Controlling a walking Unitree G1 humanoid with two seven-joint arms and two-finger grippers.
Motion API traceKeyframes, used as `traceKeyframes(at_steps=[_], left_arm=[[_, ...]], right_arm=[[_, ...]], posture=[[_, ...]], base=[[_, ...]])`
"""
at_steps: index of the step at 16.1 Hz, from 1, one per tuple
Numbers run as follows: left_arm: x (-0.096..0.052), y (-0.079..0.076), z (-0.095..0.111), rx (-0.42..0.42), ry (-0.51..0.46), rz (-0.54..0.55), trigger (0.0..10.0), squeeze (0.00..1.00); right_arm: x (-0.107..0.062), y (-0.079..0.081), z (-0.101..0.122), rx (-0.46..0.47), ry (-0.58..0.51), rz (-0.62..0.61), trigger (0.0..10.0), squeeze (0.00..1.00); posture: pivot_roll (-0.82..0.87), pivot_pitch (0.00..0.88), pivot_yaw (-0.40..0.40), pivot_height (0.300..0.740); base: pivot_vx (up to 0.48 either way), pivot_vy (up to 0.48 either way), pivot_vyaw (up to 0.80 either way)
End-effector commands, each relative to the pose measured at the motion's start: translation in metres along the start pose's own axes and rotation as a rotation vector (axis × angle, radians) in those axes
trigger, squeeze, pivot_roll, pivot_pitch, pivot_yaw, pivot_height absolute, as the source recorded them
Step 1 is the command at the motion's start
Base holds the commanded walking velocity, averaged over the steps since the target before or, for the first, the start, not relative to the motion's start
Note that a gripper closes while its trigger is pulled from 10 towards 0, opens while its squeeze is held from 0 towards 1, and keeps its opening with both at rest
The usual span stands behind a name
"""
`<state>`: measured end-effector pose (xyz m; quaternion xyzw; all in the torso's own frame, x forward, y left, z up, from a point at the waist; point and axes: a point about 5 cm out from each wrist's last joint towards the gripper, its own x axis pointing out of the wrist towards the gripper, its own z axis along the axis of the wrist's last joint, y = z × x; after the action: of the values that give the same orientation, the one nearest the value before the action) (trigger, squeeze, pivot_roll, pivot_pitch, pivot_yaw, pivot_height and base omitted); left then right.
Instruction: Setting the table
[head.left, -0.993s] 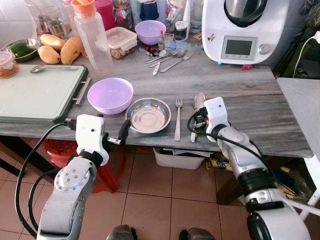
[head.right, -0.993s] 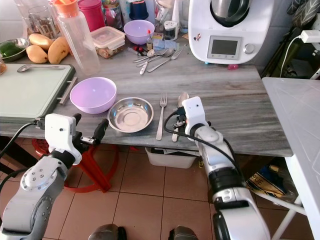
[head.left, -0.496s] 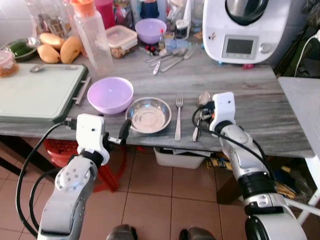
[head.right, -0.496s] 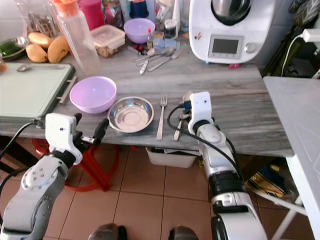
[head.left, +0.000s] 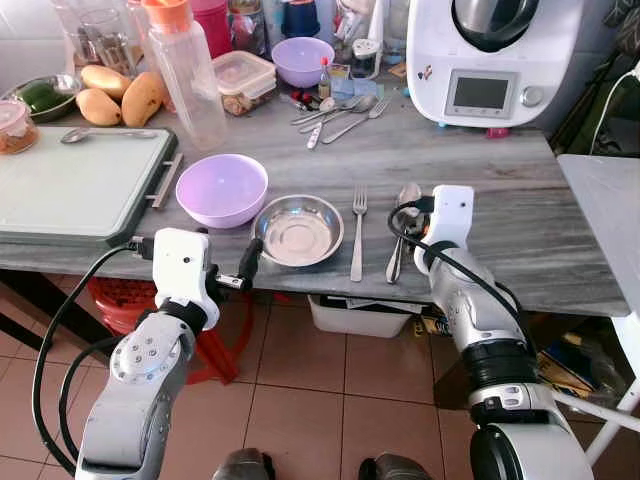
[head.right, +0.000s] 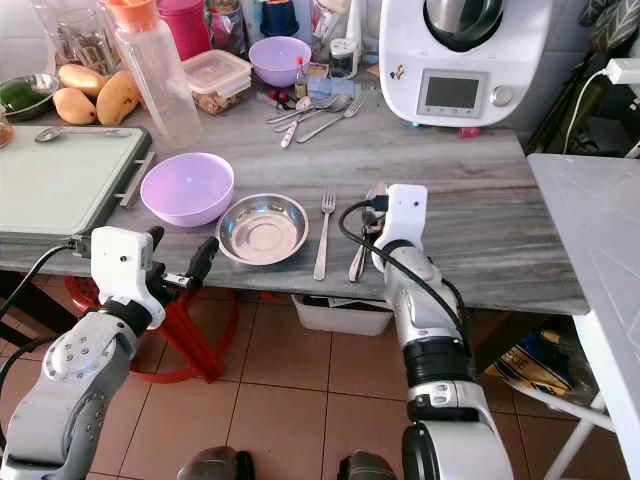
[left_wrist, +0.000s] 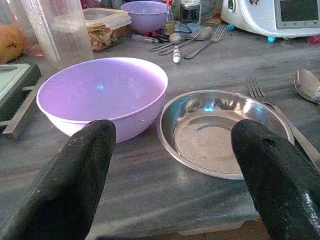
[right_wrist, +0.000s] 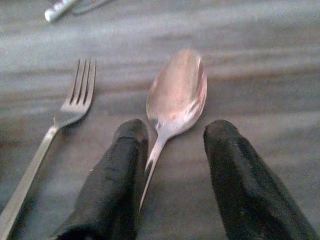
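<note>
A steel bowl (head.left: 297, 230) sits near the front edge of the grey table (head.left: 500, 190), with a purple bowl (head.left: 221, 189) to its left. A fork (head.left: 357, 235) and a spoon (head.left: 402, 225) lie side by side to its right. My right gripper (right_wrist: 174, 131) is low over the spoon, open, its fingers (right_wrist: 125, 165) on either side of the handle; the spoon rests flat on the table. My left gripper (head.right: 180, 250) hangs open just off the table's front edge, facing both bowls (left_wrist: 220, 132).
A pale cutting board (head.left: 80, 185) covers the table's left end. A tall bottle (head.left: 190, 80), mangoes (head.left: 110, 100), loose cutlery (head.left: 335, 112), another purple bowl (head.left: 302, 60) and a white kitchen machine (head.left: 490, 60) line the back. A white side table (head.left: 605, 200) stands right.
My right wrist has shifted right and a little farther over the table, beside the spoon. The spoon and fork stay flat. The left arm has not moved.
</note>
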<state>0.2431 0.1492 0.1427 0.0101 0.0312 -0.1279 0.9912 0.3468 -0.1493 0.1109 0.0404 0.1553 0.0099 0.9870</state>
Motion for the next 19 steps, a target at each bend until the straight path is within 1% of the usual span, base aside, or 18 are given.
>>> traceKeyframes(at_steps=[1,2,3,4,5,9,11,12,13,14,17,19], left_arm=[[0.000,0.000,0.000,0.008,0.004,-0.009,10.0,0.00],[0.000,0.000,-0.001,0.009,0.005,-0.009,10.0,0.00],[0.000,0.000,-0.001,0.009,0.006,-0.010,10.0,0.00],[0.000,-0.001,-0.001,0.007,0.006,-0.011,10.0,0.00],[0.000,-0.001,-0.001,0.007,0.006,-0.011,10.0,0.00],[0.000,0.000,-0.001,0.007,0.008,-0.012,10.0,0.00],[0.000,0.000,-0.001,0.007,0.009,-0.013,10.0,0.00],[0.000,-0.001,-0.001,0.007,0.009,-0.014,10.0,0.00],[0.000,-0.001,-0.001,0.006,0.009,-0.013,10.0,0.00],[0.000,-0.001,-0.001,0.006,0.009,-0.012,10.0,0.00],[-0.001,-0.001,-0.001,0.006,0.011,-0.012,10.0,0.00],[0.000,-0.001,-0.001,0.005,0.010,-0.013,10.0,0.00]], right_arm=[[0.004,0.003,0.005,0.001,0.016,0.013,10.0,0.91],[0.005,0.005,0.005,0.007,0.031,0.020,10.0,0.55],[0.006,0.003,0.005,0.000,0.042,-0.004,10.0,0.29],[0.007,0.004,0.005,-0.008,0.059,0.000,10.0,0.05],[0.008,0.006,0.004,-0.002,0.080,0.005,10.0,0.00],[0.013,0.005,0.001,-0.015,0.136,0.030,10.0,0.00],[0.016,0.005,0.000,-0.026,0.157,0.067,10.0,0.00],[0.017,0.004,-0.002,-0.034,0.172,0.084,9.3,0.00],[0.018,0.005,-0.003,-0.049,0.186,0.105,1.5,0.00],[0.018,0.005,-0.006,-0.066,0.200,0.118,0.0,0.00],[0.017,0.002,-0.015,-0.083,0.255,0.157,0.0,0.00],[0.016,0.001,-0.017,-0.086,0.262,0.164,0.0,0.00]], posture=[[0.03,0.041,0.056,0.740],[0.03,0.041,0.056,0.740],[0.03,0.042,0.056,0.740],[0.03,0.042,0.054,0.740],[0.03,0.042,0.053,0.740],[0.03,0.042,0.053,0.740],[0.03,0.042,0.053,0.740],[0.03,0.041,0.052,0.740],[0.03,0.042,0.052,0.740],[0.03,0.042,0.051,0.740],[0.03,0.044,0.051,0.740],[0.02,0.044,0.053,0.740]], base=[[0.000,0.000,0.00],[0.000,0.000,0.00],[0.000,0.000,0.00],[0.000,0.000,0.00],[0.000,0.000,0.00],[0.000,0.000,0.00],[0.000,0.000,0.00],[0.000,0.000,0.00],[0.000,0.000,0.00],[0.000,0.000,0.00],[0.000,0.000,0.00],[0.000,0.000,0.00]])
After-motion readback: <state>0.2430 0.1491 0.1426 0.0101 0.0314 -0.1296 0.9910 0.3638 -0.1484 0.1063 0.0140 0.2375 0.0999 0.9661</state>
